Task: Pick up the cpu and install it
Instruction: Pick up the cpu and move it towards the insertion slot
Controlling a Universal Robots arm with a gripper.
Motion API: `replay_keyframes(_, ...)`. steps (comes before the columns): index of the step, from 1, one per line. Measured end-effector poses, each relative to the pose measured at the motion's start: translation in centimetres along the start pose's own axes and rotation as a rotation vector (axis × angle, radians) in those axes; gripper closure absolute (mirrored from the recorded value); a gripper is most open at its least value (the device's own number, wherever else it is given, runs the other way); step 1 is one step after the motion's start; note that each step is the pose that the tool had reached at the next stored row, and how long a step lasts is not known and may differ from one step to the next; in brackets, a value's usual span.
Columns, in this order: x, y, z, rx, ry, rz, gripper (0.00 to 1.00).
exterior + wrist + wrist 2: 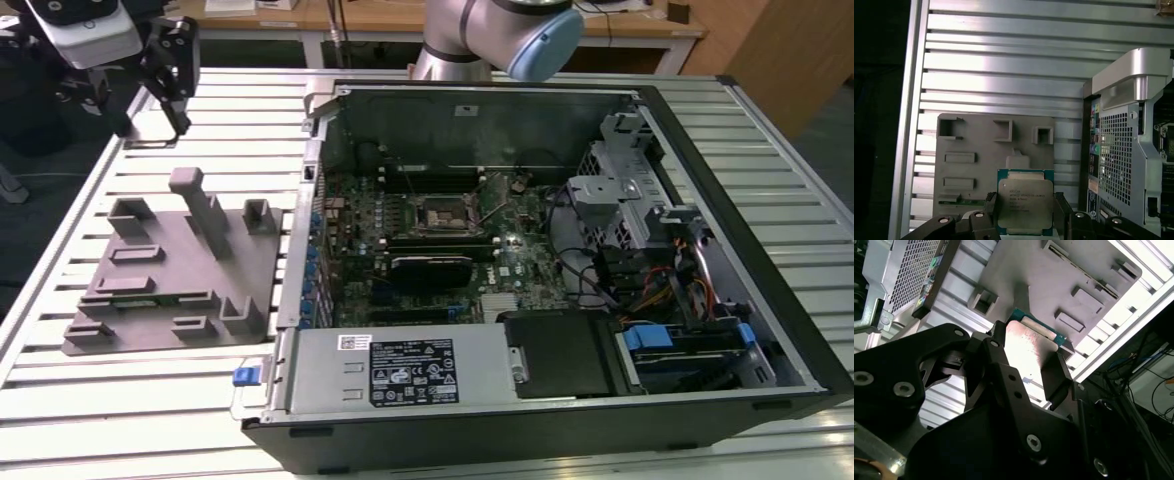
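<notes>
The cpu (1024,202) is a flat square chip with a pale silver top and a green edge, and it sits between my gripper's two dark fingers (991,207). The second wrist view shows its shiny face (1029,347) clamped from both sides. My gripper (140,95) hangs high over the table's far corner on the exterior view's left, above and behind the grey fixture (160,270), shut on the chip. The dark square socket (441,213) lies in the middle of the motherboard inside the open computer case (747,300).
The grey fixture (984,160) with upright blocks lies on the slatted aluminium table (80,400), beside the case wall (310,200). A power supply (400,370), cables and drive bays (667,340) crowd the case's near and right side. A desk stands behind.
</notes>
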State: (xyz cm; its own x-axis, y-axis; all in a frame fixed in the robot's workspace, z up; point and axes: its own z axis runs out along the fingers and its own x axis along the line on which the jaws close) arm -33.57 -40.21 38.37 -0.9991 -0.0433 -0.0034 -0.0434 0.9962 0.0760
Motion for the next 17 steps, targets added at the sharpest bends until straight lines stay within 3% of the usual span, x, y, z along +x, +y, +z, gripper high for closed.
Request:
replay_keyframes(11, -1.1, 0.0, 0.0, -0.0049, -0.0001, -0.002, 0.47)
replay_keyframes(17, -2.34, -0.04, 0.01, -0.0064, -0.0001, -0.002, 0.47)
